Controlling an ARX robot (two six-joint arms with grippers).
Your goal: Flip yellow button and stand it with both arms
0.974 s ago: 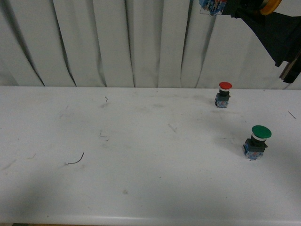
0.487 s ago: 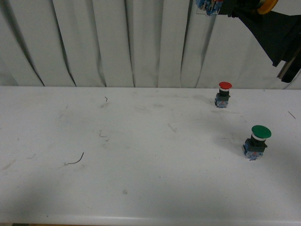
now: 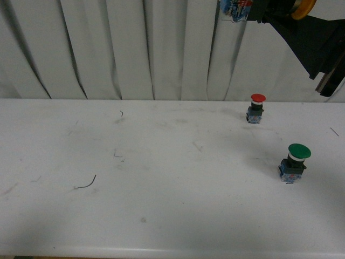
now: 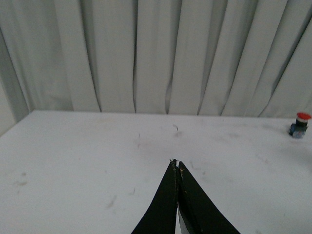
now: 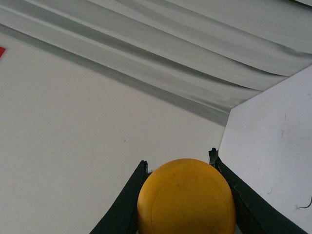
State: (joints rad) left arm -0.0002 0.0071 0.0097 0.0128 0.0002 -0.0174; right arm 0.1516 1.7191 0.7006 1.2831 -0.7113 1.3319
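The yellow button (image 3: pixel 302 7) is held sideways high above the table at the top right of the front view. Its yellow cap points right and its blue-grey base (image 3: pixel 235 8) points left. My right gripper (image 3: pixel 269 9) is shut on it. In the right wrist view the round yellow cap (image 5: pixel 185 200) fills the gap between the two black fingers (image 5: pixel 127 204) of my right gripper (image 5: pixel 178 158). My left gripper (image 4: pixel 175 162) is shut and empty, its tips together above the white table (image 4: pixel 87 161). It is not in the front view.
A red-capped switch (image 3: pixel 257 107) stands at the back right of the table and shows in the left wrist view (image 4: pixel 301 124). A larger green-capped switch (image 3: pixel 295 162) stands nearer on the right. A small dark wire scrap (image 3: pixel 86 183) lies left. White curtain (image 3: pixel 135 48) hangs behind.
My right gripper has shifted the yellow button slightly left in the front view. The switches on the table have not moved.
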